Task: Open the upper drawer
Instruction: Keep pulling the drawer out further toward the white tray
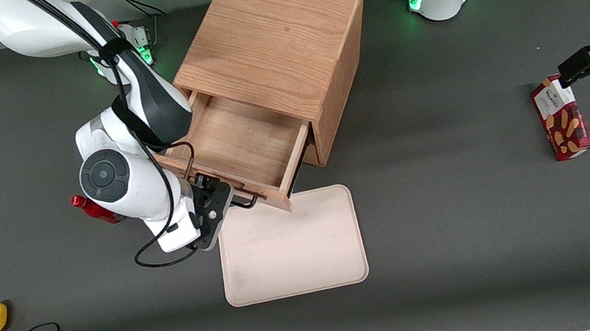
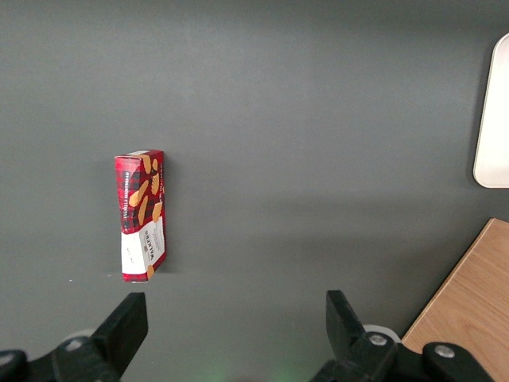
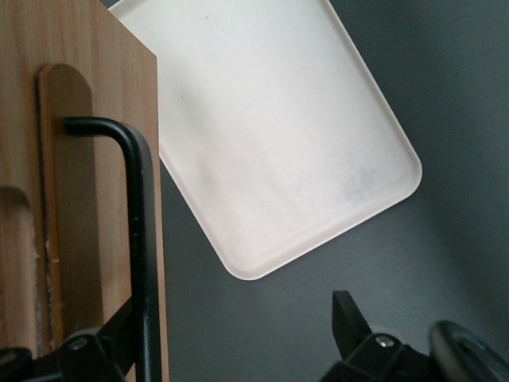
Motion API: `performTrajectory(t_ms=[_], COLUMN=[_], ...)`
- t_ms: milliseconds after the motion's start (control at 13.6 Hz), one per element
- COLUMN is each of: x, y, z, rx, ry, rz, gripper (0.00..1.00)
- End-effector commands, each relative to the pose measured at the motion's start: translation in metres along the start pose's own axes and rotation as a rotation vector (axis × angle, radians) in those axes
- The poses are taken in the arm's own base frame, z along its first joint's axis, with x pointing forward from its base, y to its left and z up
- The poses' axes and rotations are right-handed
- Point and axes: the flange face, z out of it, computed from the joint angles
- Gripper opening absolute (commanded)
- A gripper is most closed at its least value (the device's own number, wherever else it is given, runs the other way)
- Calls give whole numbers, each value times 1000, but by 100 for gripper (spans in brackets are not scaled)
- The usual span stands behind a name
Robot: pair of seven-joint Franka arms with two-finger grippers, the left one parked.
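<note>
Centre of the front view: the upper drawer of the oak cabinet stands pulled well out, its front overhanging the cream tray on the worktop. The pull appears nearly or wholly complete; the next move likely calls for letting go and backing away. The gripper sits at the black bar handle, its fingers spread wide, one finger beside the bar, apparently clamping nothing.
</note>
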Motion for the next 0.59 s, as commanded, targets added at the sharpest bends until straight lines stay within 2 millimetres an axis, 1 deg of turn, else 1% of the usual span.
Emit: performTrajectory(t_ms=[0, 295, 516], x=[5, -2, 0], y=[14, 30, 34], z=[-5, -8, -10], rx=[-4, -2, 1], ry=[5, 0, -3], rz=[30, 50, 54], gripper=[100, 100, 100])
